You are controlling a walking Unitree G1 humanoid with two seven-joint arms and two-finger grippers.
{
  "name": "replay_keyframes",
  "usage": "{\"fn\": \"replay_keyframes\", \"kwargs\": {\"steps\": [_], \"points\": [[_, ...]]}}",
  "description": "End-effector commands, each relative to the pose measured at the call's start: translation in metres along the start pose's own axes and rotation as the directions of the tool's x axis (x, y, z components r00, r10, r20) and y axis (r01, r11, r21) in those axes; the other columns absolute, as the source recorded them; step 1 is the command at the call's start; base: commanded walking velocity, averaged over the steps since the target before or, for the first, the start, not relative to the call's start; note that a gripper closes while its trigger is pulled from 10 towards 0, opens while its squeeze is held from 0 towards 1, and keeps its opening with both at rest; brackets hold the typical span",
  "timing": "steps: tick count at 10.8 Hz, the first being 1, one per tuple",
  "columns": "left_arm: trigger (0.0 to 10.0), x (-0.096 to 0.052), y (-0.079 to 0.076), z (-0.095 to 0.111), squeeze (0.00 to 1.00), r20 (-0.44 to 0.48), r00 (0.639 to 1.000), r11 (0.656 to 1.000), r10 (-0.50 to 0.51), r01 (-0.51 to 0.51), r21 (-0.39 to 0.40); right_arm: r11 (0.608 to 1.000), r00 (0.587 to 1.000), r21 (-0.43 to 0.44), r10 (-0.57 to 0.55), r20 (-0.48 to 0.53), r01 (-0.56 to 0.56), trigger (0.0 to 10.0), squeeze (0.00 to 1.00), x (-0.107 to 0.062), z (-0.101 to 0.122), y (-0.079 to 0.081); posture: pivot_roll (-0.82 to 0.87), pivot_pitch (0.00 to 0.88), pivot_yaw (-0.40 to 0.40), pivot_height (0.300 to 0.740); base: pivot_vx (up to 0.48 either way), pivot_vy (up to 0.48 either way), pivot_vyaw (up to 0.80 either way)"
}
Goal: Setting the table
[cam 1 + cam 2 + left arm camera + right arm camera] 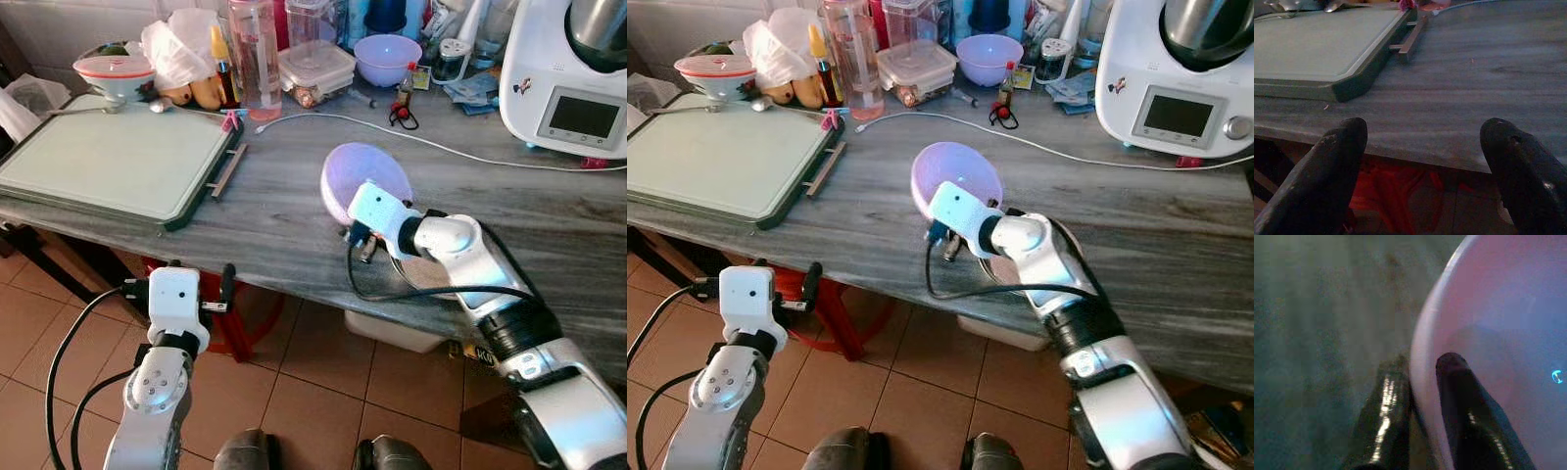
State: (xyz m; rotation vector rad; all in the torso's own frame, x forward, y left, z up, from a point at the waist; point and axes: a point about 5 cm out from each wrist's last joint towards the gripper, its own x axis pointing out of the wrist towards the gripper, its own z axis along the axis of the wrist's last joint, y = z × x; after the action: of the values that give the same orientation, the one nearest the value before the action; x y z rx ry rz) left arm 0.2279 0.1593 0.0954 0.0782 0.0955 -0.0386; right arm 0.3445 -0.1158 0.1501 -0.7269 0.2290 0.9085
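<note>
A lilac bowl (364, 176) is held tilted just above the grey wooden table (284, 225), near its front edge. My right gripper (1422, 363) is shut on the bowl's rim, with one finger inside the bowl and the other outside. My left gripper (1422, 137) is open and holds nothing. It hangs low in front of the table edge, above the tiled floor, and points at the tabletop. A second lilac bowl (387, 57) stands at the back of the table among the clutter.
A large green board (108, 157) covers the table's left part. Bottles, plastic boxes (313, 64) and a red-rimmed bowl (115, 73) crowd the back. A white kitchen machine (578, 78) stands back right, its cable (441, 147) crossing the table. A red stool (245, 323) is underneath.
</note>
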Motion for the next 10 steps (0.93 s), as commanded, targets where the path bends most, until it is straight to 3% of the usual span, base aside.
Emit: {"fn": "replay_keyframes", "kwargs": {"steps": [1, 4, 6, 10], "points": [[10.0, 0.001, -0.002, -0.003, 0.00, -0.019, 1.000, 1.000, -0.014, 0.014, -0.002, 0.998, 0.999, -0.033, 0.050, -0.003, -0.050, 10.0, 1.00, -0.004, 0.004, 0.002, 0.06, 0.115, 0.049, 0.740, 0.000, 0.000, 0.00], [10.0, 0.007, -0.003, -0.006, 0.00, -0.035, 0.999, 1.000, -0.025, 0.025, -0.006, 0.990, 0.993, -0.085, 0.108, -0.055, -0.112, 10.0, 1.00, -0.018, 0.002, -0.006, 0.04, 0.096, 0.043, 0.740, 0.000, 0.000, 0.00], [10.0, 0.010, -0.005, -0.007, 0.00, -0.041, 0.999, 0.999, -0.022, 0.021, -0.024, 0.991, 0.994, -0.095, 0.092, -0.057, -0.097, 10.0, 1.00, -0.025, 0.004, -0.012, 0.03, 0.084, 0.039, 0.740, 0.000, 0.000, 0.00], [10.0, 0.009, -0.005, -0.010, 0.00, -0.044, 0.999, 0.998, -0.026, 0.024, -0.052, 1.000, 0.997, 0.016, 0.015, 0.070, -0.017, 10.0, 1.00, -0.042, 0.016, -0.003, 0.01, 0.065, 0.044, 0.740, 0.000, 0.000, 0.00]]}}
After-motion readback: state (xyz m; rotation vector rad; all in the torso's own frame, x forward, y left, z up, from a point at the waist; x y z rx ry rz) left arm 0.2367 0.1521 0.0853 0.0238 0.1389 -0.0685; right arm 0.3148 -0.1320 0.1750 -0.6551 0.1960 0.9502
